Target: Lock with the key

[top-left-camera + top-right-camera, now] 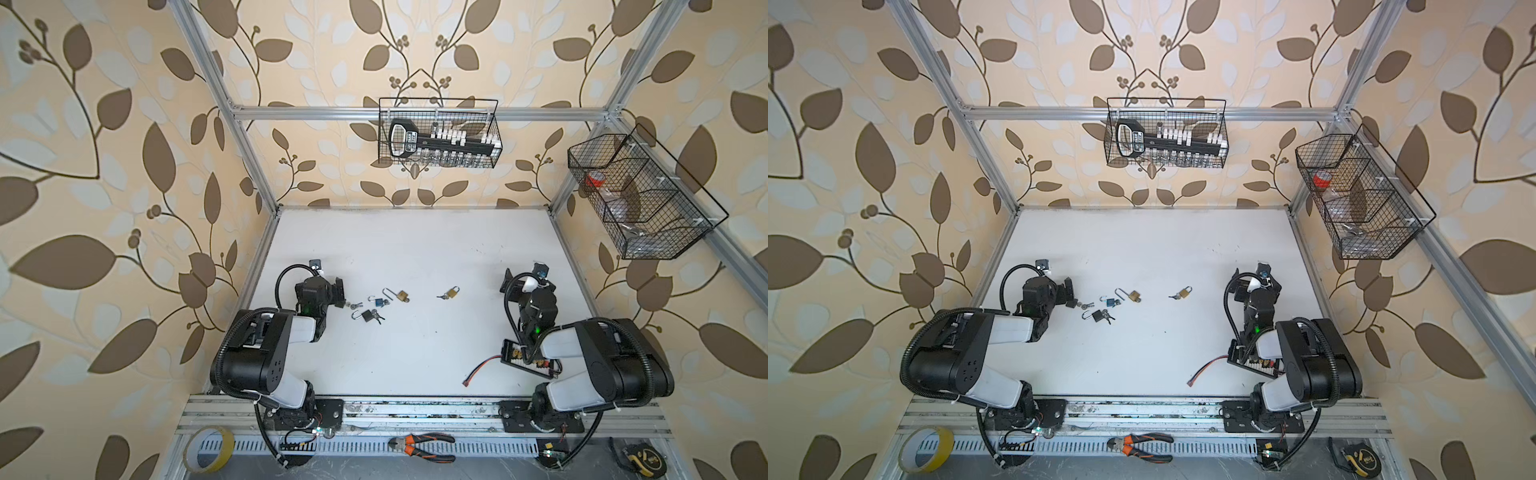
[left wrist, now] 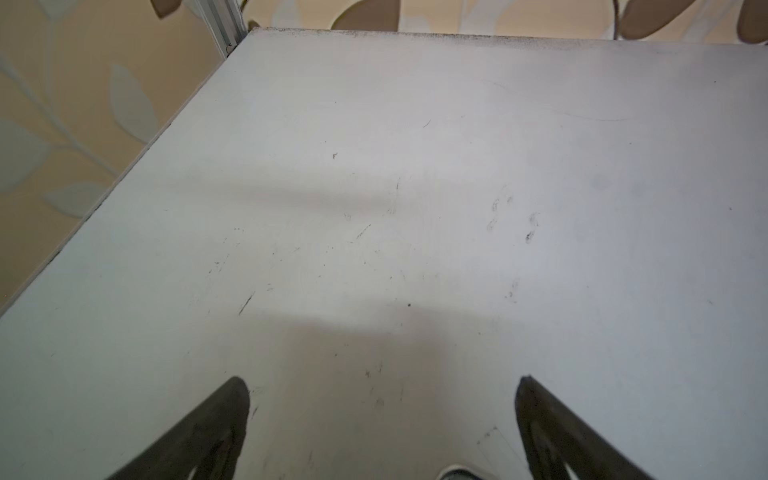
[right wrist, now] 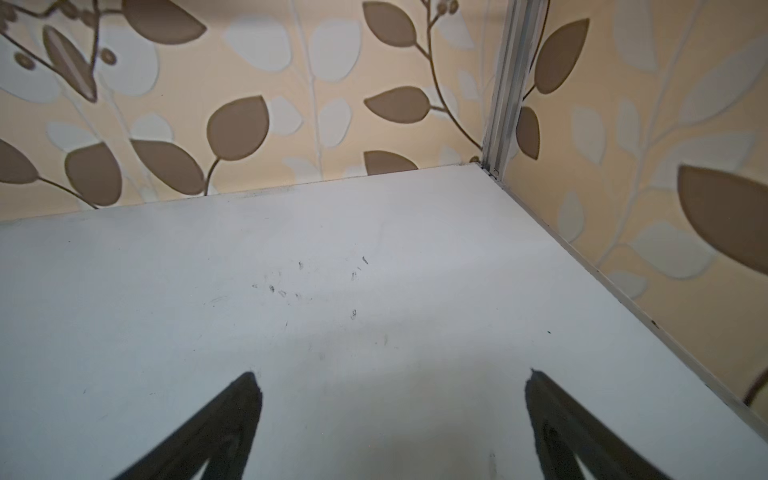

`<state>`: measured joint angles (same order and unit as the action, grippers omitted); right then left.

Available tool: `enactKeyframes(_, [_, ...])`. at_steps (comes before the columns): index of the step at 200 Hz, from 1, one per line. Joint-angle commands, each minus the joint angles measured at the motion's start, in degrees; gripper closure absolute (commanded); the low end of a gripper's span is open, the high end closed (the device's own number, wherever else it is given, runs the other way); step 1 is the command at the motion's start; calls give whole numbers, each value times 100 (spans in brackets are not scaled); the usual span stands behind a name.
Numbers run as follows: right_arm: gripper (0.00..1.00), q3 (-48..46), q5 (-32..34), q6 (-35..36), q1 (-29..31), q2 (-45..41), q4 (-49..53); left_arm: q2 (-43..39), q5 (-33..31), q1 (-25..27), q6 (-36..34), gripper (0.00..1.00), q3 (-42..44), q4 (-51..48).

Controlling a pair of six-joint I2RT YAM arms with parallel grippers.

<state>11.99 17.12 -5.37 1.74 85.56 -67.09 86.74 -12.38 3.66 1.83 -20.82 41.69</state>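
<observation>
The left gripper (image 2: 382, 386) and right gripper (image 3: 392, 378) stood wide, empty (padlocks (image 1: 368, 316) lay between); a wired board (image 1: 513, 355) sat near the right arm (image 1: 598, 353).

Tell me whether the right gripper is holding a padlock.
No. The right gripper is open over the table, with nothing between its jaws.

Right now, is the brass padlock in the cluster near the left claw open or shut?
Open: in a top view the brass padlock has its shackle lifted and swung out, with one end clear of the body.
</observation>
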Motion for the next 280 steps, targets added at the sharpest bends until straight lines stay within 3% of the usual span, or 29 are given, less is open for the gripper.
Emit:
enactKeyframes(1, [0, 5, -27, -22, -16, 22, -59, -85, 9, -49, 11, 1, -85, 178])
enactKeyframes(176, [1, -34, -36, 7, -7, -6, -127, -181, -59, 19, -61, 1, -1, 277])
enactKeyframes(197, [0, -35, 39, 169, 164, -306, 105, -706, -449, 315, -278, 1, 218, 360])
enactKeyframes(222, [0, 63, 279, 125, 251, -980, 871, -1635, -1317, 943, -432, 1, -19, -764])
enactKeyframes(250, [0, 254, 554, -492, 247, -1912, 2035, -2698, -1158, 1137, 424, 1, -423, -2150])
enactKeyframes(280, [0, 543, 401, -1802, 175, -2837, 3435, -3080, -1858, 1137, 2668, 1, -1396, -4575])
